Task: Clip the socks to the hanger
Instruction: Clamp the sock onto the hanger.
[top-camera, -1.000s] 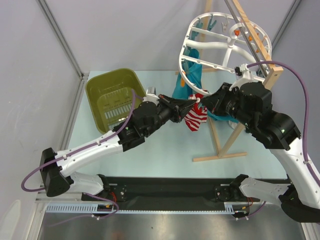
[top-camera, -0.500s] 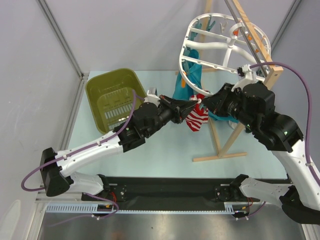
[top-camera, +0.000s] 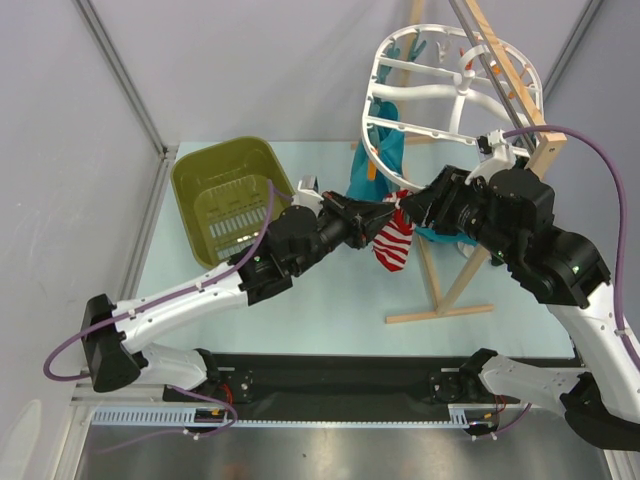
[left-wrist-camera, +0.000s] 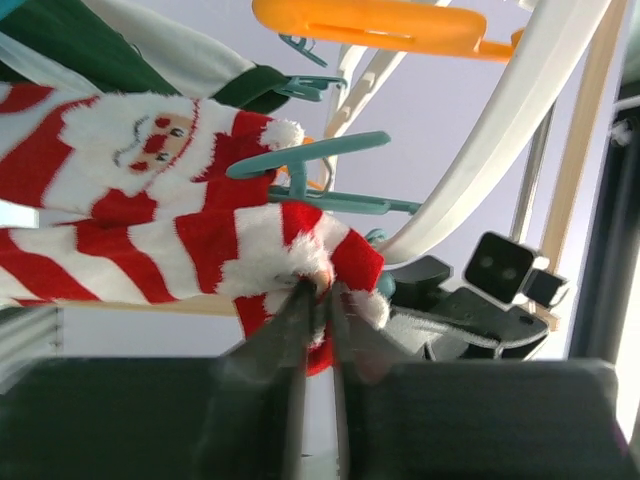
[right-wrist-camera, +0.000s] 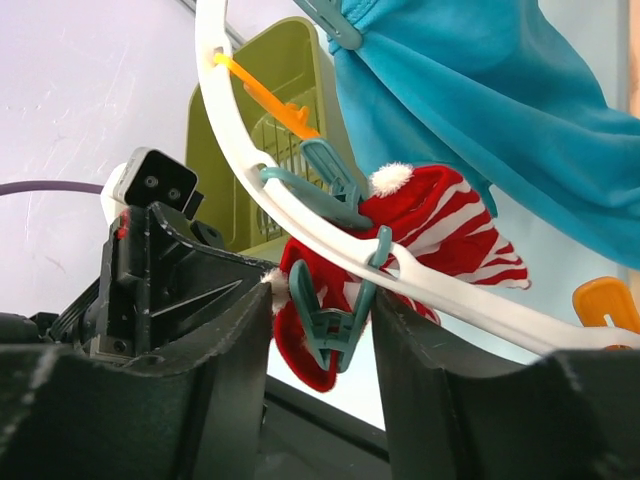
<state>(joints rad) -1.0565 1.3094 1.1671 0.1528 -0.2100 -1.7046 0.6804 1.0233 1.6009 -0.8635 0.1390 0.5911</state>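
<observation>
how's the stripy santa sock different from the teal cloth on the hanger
The red-and-white striped sock is patterned and small; the plain teal cloth is larger. The sock's edge is pinched in the left claw; the cloth hangs free from a teal clip. Both dangle below the white plastic hanger's rim.

Entry: red-and-white striped fleecy sock (left-wrist-camera: 120, 230), cut off at left edge; left gripper (left-wrist-camera: 318, 300) fingertips (left-wrist-camera: 295, 325) blurred, I think pinching its cuff.

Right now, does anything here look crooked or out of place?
Yes. The hanger hangs steeply tilted rather than level, its near rim lowest. A striped sock is bunched at that low rim, pinched by the left gripper. Nothing looks spilled or broken.
</observation>
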